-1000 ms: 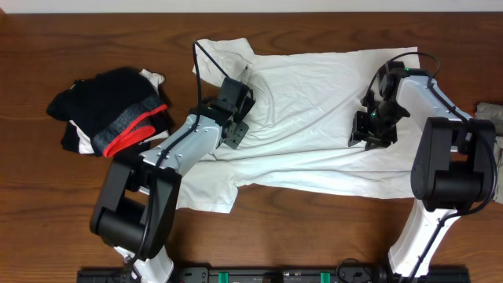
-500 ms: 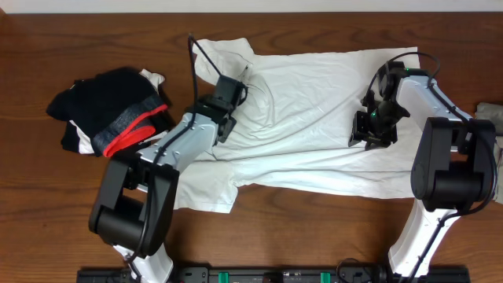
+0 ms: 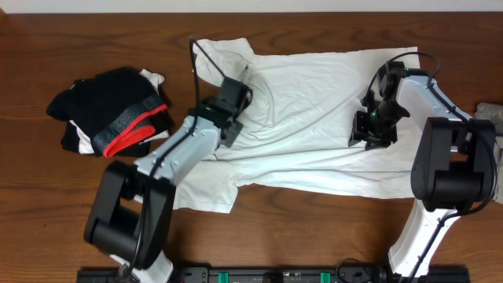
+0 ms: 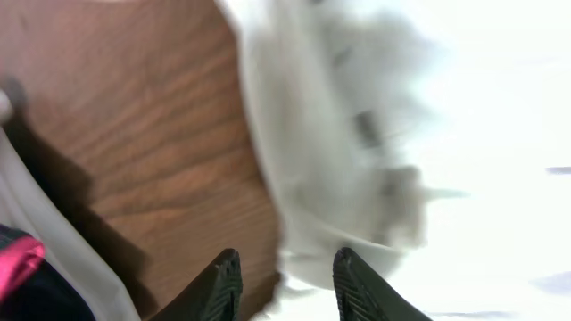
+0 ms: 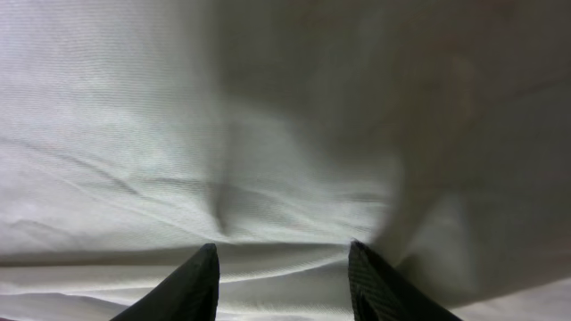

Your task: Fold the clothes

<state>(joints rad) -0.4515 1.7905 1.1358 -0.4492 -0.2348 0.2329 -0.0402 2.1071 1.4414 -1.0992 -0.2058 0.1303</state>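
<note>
White T-shirt point(image 3: 314, 102) lies spread and wrinkled across the middle and right of the wooden table point(image 3: 47, 204), with one sleeve far left and another near left. Left gripper point(image 4: 287, 287) is at the shirt's left edge by the far sleeve, jaws partly apart, cloth edge by the tips; can't tell if pinched. Right gripper point(image 5: 281, 281) is over the shirt's right part, jaws partly apart, holding nothing. Black garments point(image 3: 110, 114) are piled left of the shirt.
</note>
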